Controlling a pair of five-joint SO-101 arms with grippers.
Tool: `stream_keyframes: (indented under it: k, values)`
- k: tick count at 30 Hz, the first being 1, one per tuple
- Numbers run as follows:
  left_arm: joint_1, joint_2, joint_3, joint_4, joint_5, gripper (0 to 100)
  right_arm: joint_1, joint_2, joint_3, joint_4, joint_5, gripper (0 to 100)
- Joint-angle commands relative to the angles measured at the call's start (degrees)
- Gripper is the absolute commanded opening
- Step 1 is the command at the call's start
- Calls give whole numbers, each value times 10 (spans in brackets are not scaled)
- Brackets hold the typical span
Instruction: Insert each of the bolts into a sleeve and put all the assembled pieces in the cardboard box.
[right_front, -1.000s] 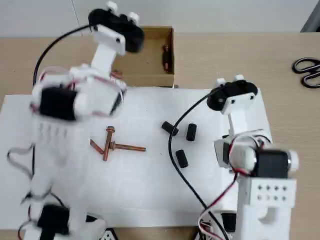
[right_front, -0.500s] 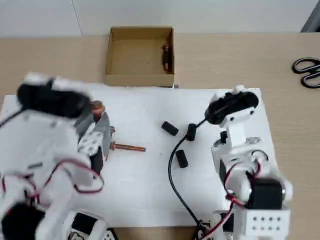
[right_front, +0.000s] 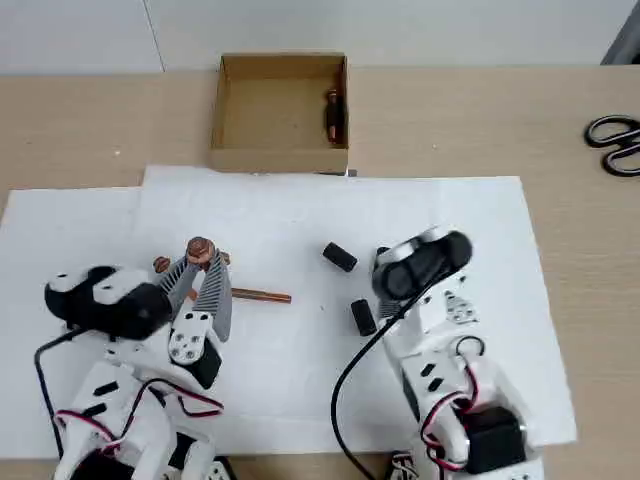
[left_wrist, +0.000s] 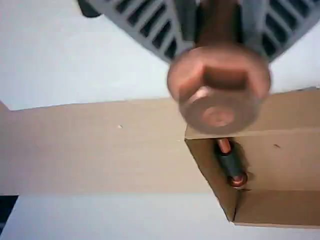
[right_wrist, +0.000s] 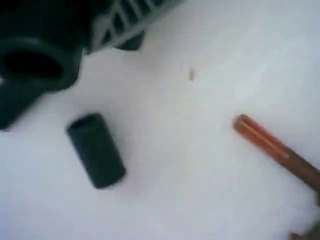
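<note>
Above the white sheet (right_front: 300, 380), a bolt (right_front: 199, 247) stands head-up, clamped in your left gripper (right_front: 201, 268).
That arm has swung back from the cardboard box (right_front: 280, 158), where one assembled piece (right_front: 333, 113) lies; your right arm (right_front: 418, 268) has dropped over the sleeves (right_front: 363, 317), its grip impossible to tell, so insertion looks next.
</note>
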Motion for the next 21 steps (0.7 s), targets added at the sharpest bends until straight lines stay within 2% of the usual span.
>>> stream_keyframes:
  k: [1, 5, 11, 16, 21]
  values:
    - [5, -10, 5, -31, 63, 5, -47, -53, 39, -52, -6, 2]
    - [5, -9, 22, -49, 95, 5, -98, -105, 104, -87, -2, 2]
    - [6, -9, 29, -56, 127, 5, -163, -102, 154, -122, -4, 2]
    - [67, -9, 26, -55, 161, 5, -222, -103, 173, -149, -5, 2]
    - [89, -9, 27, -54, 171, 5, -247, -102, 190, -171, -3, 2]
